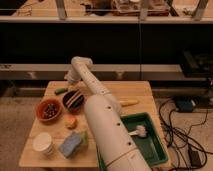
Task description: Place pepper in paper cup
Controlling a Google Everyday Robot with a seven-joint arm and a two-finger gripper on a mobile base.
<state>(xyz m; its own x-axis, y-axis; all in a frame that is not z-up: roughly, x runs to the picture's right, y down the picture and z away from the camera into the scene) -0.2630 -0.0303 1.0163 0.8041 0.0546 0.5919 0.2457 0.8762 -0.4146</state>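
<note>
The pepper [61,90] is a slim green pod lying on the wooden table [107,90] at the back left, just left of the dark striped bowl [73,99]. The paper cup [43,144] stands upright at the front left corner, white-cream and empty as far as I can see. My arm reaches from the bottom of the view across the table. Its gripper [70,80] hangs at the back left, just above and to the right of the pepper, far from the cup.
An orange-red bowl [48,110] with dark contents sits left of the striped bowl. A small orange item [71,121] and a blue sponge [71,144] lie near the cup. A green tray [150,142] holds a white object [139,131]. A yellow item [129,102] lies mid-right.
</note>
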